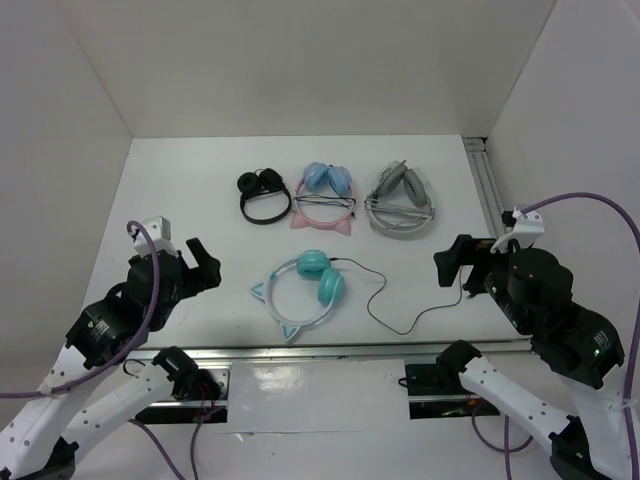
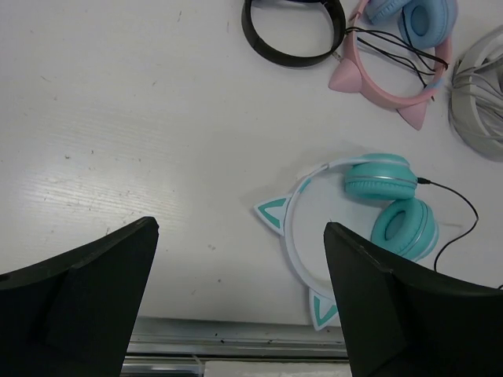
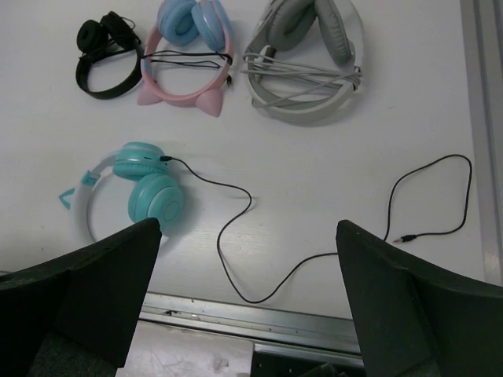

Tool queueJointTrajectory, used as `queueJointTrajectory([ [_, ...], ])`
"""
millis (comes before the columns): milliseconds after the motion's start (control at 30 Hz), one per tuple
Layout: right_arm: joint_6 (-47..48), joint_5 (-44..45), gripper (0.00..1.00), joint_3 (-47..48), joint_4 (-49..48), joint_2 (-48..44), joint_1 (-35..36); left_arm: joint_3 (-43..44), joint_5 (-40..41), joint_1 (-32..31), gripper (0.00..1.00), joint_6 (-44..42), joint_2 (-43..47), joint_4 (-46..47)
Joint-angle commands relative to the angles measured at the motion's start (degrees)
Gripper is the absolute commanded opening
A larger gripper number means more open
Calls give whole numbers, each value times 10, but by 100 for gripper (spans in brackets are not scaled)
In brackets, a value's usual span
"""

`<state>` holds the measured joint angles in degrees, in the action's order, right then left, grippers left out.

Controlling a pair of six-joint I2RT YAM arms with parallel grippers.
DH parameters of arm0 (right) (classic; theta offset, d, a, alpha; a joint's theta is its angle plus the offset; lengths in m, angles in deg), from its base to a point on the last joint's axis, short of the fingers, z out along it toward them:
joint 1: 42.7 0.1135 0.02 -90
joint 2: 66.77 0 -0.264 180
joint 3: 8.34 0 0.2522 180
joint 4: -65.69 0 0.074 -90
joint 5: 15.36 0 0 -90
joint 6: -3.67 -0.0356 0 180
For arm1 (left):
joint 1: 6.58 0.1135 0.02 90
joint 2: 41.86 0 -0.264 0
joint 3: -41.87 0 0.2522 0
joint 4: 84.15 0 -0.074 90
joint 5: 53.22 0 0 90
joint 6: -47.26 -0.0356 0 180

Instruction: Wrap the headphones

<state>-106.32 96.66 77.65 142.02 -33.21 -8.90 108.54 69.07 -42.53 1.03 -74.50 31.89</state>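
Walls (image 1: 300, 60): plain white, on three sides.
Table (image 1: 180, 190): white, lightly scuffed.
Rail (image 1: 330, 347): metal, along the near edge.
Light: even, soft.

Teal headphones (image 1: 305, 289) flat; cable (image 1: 400, 300) unwound

No text, label, brand name, number or sign can be read in any of the three views; no surface shows legible writing.

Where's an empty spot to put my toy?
Left side is bare, between the wall and the black headphones. Also the strip behind the pink pair and grey pair. Crowded: front right, where the cable of the teal headphones snakes.
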Motion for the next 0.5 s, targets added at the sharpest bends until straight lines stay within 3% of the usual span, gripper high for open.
queueJointTrajectory([
  [0,12,13,100,-6,-44,-8,-3,23,3,-2,100,5,10,8],
  [233,13,-19,100,-55,-117,-89,-3,18,4,-2,100,6,53,13],
  [367,7,-35,100,-45,-96,-48,-8,28,49,-2,100,87,71,-35],
  [467,13,-59,100,-45,-102,-31,-8,-6,-14,-2,100,119,47,-4],
])
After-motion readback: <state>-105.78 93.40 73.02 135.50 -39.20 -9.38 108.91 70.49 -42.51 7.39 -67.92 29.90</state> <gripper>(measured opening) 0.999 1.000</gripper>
